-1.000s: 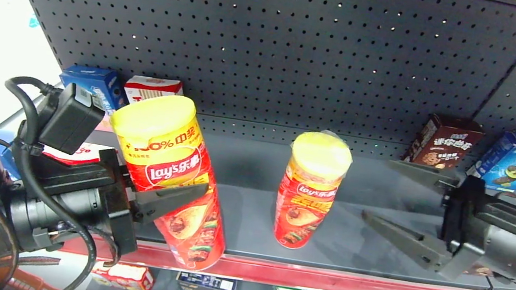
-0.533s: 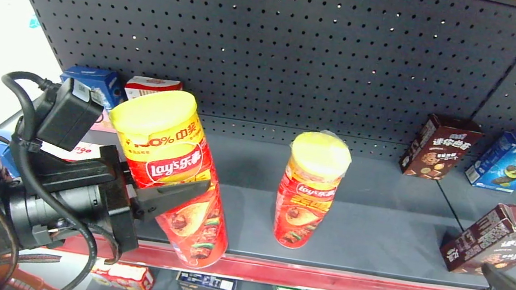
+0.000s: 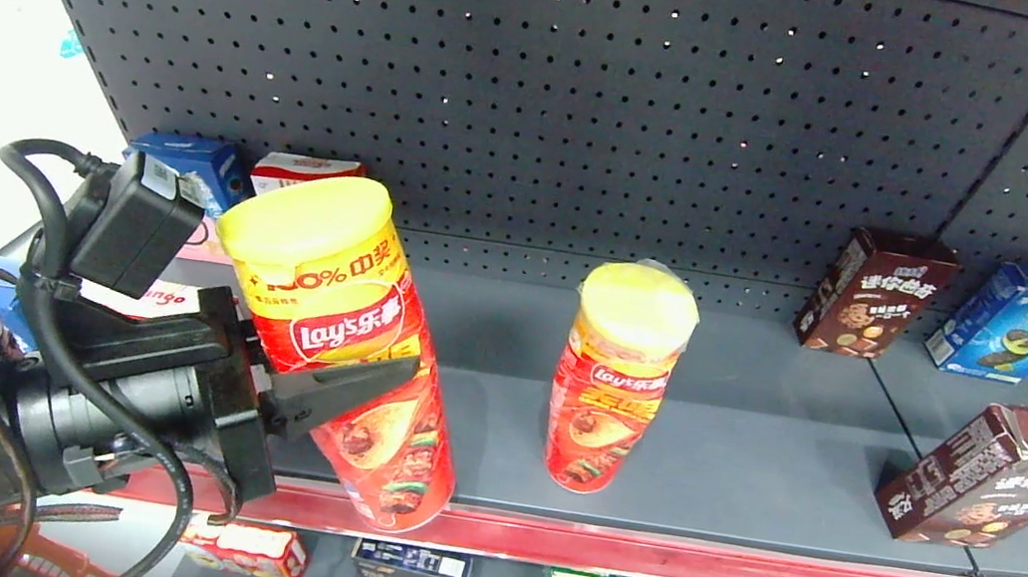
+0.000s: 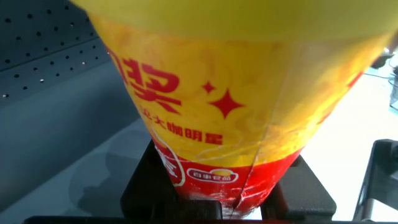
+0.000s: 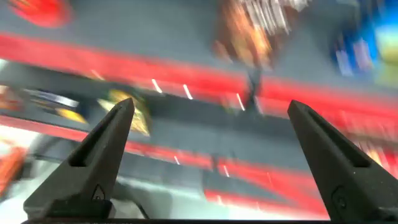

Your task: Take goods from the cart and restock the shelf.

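Observation:
A tall red chips can with a yellow lid (image 3: 346,335) leans over the front left of the grey shelf (image 3: 730,470), its base by the red front edge. My left gripper (image 3: 331,374) is shut on its middle, and one black finger (image 3: 339,390) crosses the label. The left wrist view has the same can (image 4: 236,124) up close, with the shelf floor behind it. A second, matching can (image 3: 618,384) stands upright mid-shelf, apart from the held one. My right gripper (image 5: 217,155) is open with nothing between its fingers, in front of a blurred red shelf edge.
Brown cookie boxes stand at the back right (image 3: 879,293) and lean at the front right (image 3: 991,476), with a blue box (image 3: 1017,321) beside them. Blue (image 3: 190,162) and red-white (image 3: 304,171) boxes sit back left. Small boxes (image 3: 409,571) line the lower shelf. A pegboard wall (image 3: 540,101) backs the shelf.
My right arm has pulled away to the right and left the head view, uncovering the boxes there. The left gripper with its can has risen slightly.

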Controlling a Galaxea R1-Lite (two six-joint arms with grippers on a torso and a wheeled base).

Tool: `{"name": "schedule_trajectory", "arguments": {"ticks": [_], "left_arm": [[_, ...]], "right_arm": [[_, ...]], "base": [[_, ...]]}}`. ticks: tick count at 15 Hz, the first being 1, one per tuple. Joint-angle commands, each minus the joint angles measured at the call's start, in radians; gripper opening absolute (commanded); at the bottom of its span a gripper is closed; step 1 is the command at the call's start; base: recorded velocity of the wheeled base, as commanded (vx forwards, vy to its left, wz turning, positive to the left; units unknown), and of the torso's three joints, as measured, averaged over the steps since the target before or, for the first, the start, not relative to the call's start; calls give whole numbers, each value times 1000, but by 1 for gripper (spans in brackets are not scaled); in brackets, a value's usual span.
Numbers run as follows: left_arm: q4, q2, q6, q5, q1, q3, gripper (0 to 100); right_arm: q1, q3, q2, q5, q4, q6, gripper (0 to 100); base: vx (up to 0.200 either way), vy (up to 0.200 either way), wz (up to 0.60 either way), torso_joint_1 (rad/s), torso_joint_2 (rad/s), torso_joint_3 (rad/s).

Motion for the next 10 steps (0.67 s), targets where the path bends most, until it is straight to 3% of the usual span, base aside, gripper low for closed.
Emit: {"name": "schedule_trajectory", "arguments": {"ticks": [1,4,10], "left_arm": [[-1,1,0,0,-4,-5,0],[1,1,2,-1,-5,-11,0],[1,0,3,0,-20,-3,0]], "right_arm": [[-135,89,-126,-2,14,13,100],[-292,89,-197,4,16,15,100],[-292,95,-201,-34,-4,12,100]], "base": [[0,0,0,0,0,0],[0,0,0,0,0,0],[0,0,0,0,0,0]]}}
